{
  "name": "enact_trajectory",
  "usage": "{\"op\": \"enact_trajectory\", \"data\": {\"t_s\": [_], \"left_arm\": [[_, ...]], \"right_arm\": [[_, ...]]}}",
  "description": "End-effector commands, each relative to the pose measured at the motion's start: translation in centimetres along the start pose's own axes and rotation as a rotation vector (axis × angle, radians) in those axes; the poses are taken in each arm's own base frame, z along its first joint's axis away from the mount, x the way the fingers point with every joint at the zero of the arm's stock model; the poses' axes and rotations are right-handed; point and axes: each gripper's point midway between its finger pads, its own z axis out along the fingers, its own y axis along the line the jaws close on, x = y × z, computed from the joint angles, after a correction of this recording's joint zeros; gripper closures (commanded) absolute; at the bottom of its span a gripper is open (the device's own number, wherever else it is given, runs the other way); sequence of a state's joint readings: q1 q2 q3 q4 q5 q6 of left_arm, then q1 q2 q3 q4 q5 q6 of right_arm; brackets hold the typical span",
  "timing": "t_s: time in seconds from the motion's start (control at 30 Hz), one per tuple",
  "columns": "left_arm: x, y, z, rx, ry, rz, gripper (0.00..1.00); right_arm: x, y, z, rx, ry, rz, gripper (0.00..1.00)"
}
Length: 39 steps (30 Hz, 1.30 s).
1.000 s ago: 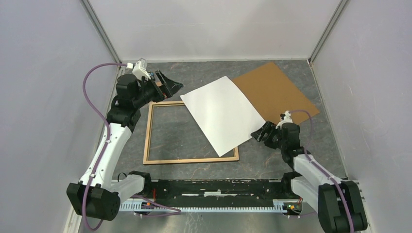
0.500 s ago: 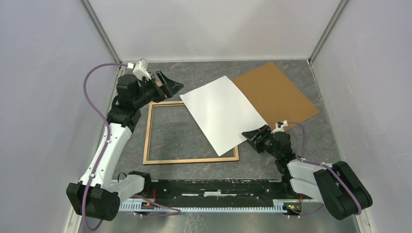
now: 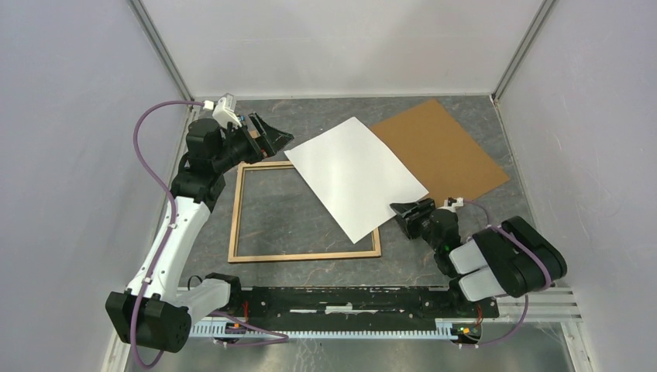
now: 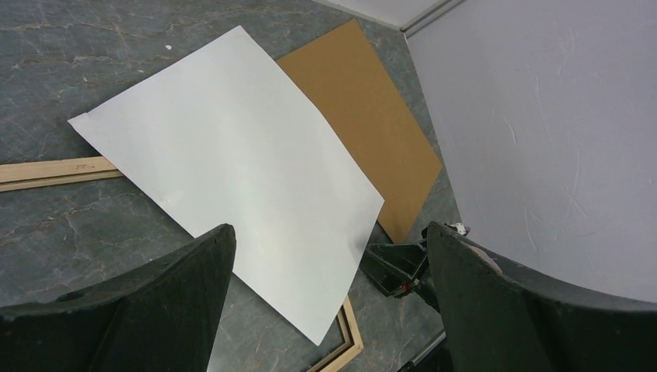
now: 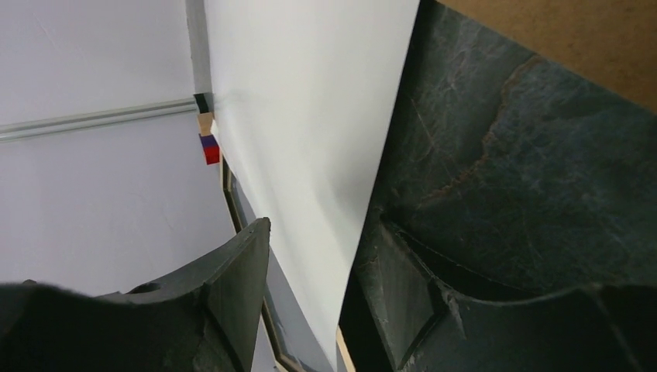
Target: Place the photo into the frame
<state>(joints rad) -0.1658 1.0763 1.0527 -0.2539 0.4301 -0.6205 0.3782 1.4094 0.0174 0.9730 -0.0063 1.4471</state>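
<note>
The right end effector [image 3: 404, 211] is at the photo's [image 3: 352, 174] near-right edge, jaws narrowing but still apart around it, ready to pull it over the frame [image 3: 298, 256]; the left end effector [image 3: 267, 136] gapes empty.

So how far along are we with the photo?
Nothing finished: the frame lies back-up and unfilled, with the photo white side up, askew across its right side. In hand: the right tool straddles the photo's near edge, jaws apart. The left tool hovers open. To do: grip, slide, seat it.
</note>
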Motion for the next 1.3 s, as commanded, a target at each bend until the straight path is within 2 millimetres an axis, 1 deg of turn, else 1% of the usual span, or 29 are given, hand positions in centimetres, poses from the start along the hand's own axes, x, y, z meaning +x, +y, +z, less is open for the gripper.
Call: {"op": "enact_trajectory", "data": {"t_s": [0.0,0.07,0.1,0.13,0.17,0.23,0.27,0.3,0.33,0.4,0.47,0.57,0.6,0.63,0.67,0.73,0.8,0.87,0.9,1.0,1.03,1.1,1.17,1.2,1.27], "left_arm": [[-0.6,-1.4,-0.1,0.053,-0.014,-0.005,0.02],[-0.6,-1.3,-0.1,0.051,-0.014,-0.005,0.02],[-0.6,-1.3,0.0,0.051,-0.014,-0.003,0.02],[-0.6,-1.3,0.0,0.05,-0.014,-0.004,0.02],[-0.6,-1.2,0.0,0.049,-0.014,-0.003,0.02],[-0.6,-1.2,0.0,0.046,-0.015,-0.003,0.02],[-0.6,-1.1,0.0,0.044,-0.017,-0.002,0.02],[-0.6,-1.1,0.0,0.043,-0.016,-0.002,0.02],[-0.6,-1.1,0.0,0.043,-0.016,-0.001,0.02],[-0.6,-1.0,0.0,0.042,-0.015,-0.002,0.02],[-0.6,-1.1,0.0,0.044,-0.015,-0.002,0.02],[-0.6,-1.1,-0.1,0.043,-0.02,0.0,0.02],[-0.7,-1.2,-0.1,0.043,-0.022,0.001,0.02],[-0.6,-1.1,-0.1,0.043,-0.021,0.001,0.02],[-0.6,-1.2,-0.1,0.044,-0.02,0.001,0.02],[-0.7,-1.2,-0.2,0.045,-0.024,0.007,0.02],[-0.7,-1.2,-0.2,0.042,-0.027,0.012,0.02],[-0.7,-1.2,-0.1,0.044,-0.031,0.017,0.02],[-0.6,-1.2,-0.1,0.045,-0.033,0.018,0.02],[-0.5,-1.0,0.0,0.036,-0.036,0.026,0.02],[-0.5,-0.8,0.1,0.03,-0.036,0.027,0.02],[-0.5,-0.7,0.1,0.025,-0.037,0.027,0.02],[-0.5,-0.7,0.1,0.023,-0.037,0.025,0.02],[-0.5,-0.7,0.2,0.024,-0.035,0.024,0.02],[-0.4,-0.7,0.2,0.025,-0.033,0.025,0.02]], "right_arm": [[0.2,-1.0,-0.6,-0.009,-0.006,0.028,0.41],[0.2,-0.8,-0.1,-0.017,-0.007,0.029,0.42],[0.1,-0.7,0.3,-0.019,-0.008,0.028,0.44],[0.5,-0.4,0.4,-0.032,0.016,0.024,0.48],[0.4,0.7,1.2,-0.067,0.017,0.023,0.51],[0.4,2.1,1.5,-0.126,0.023,0.026,0.65],[0.3,3.0,1.4,-0.165,0.02,0.022,0.73],[0.1,4.0,1.3,-0.209,0.014,0.007,0.8],[0.0,4.6,1.3,-0.23,0.013,-0.02,0.84],[-0.1,5.0,1.5,-0.236,0.021,-0.096,0.92],[-0.5,5.7,1.5,-0.257,0.027,-0.201,0.99],[-1.0,6.9,1.9,-0.254,0.048,-0.391,1.0],[-0.9,7.5,2.2,-0.249,0.076,-0.491,1.0],[-0.7,7.7,2.8,-0.213,0.121,-0.575,1.0],[-0.3,8.3,3.0,-0.214,0.164,-0.654,1.0],[0.5,10.0,2.9,-0.237,0.247,-0.744,1.0],[1.8,11.2,2.6,-0.245,0.347,-0.801,1.0],[4.1,12.5,2.0,-0.285,0.473,-0.855,1.0],[5.3,13.1,1.5,-0.31,0.532,-0.86,1.0],[8.0,13.9,-0.4,-0.383,0.686,-0.828,1.0],[8.6,14.0,-1.2,-0.41,0.726,-0.816,1.0],[8.4,13.2,-1.8,-0.398,0.751,-0.818,1.0],[7.7,11.6,-1.8,-0.343,0.76,-0.846,1.0],[7.2,10.4,-1.7,-0.3,0.772,-0.848,1.0],[6.5,8.8,-1.4,-0.258,0.786,-0.841,1.0]]}}
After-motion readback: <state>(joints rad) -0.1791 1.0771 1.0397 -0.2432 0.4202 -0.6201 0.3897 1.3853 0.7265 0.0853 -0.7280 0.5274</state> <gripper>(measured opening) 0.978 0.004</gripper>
